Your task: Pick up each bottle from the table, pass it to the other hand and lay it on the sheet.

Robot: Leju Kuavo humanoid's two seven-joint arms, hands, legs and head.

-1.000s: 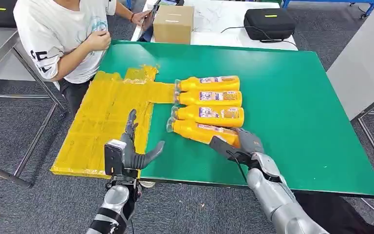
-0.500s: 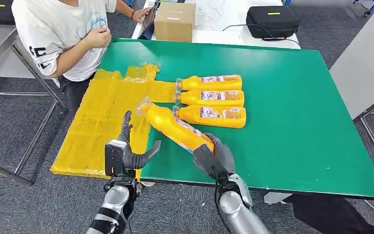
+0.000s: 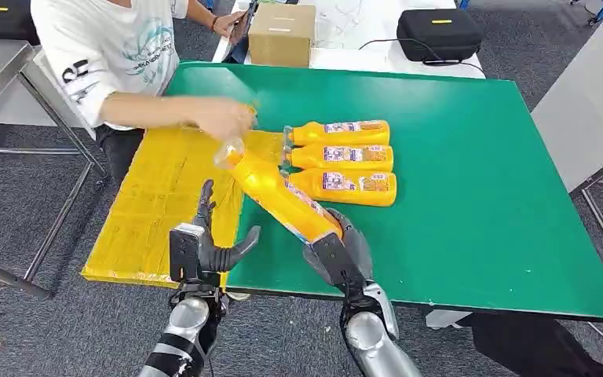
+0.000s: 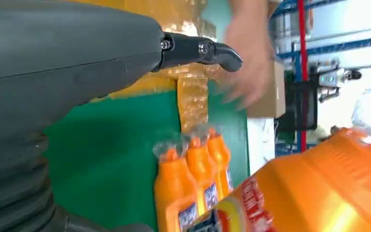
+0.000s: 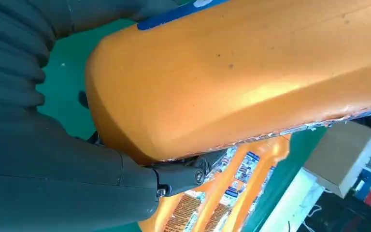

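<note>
Fingers of our right hand (image 3: 344,255) grip the base of one bottle (image 3: 279,196), tilted up over the table's (image 3: 471,141) near edge; our left hand (image 3: 208,247) is spread, holding nothing. Three bottles (image 3: 345,155) lie side by side beyond it. A person's blurred hand (image 3: 224,119) now reaches over the yellow sheet (image 3: 157,196), near the raised bottle's cap, hard to make out.

Three bottles (image 3: 344,155) are lying side by side on the worktop (image 3: 471,157), right of the sheet (image 3: 157,204); a box (image 3: 281,35) is sitting behind.
</note>
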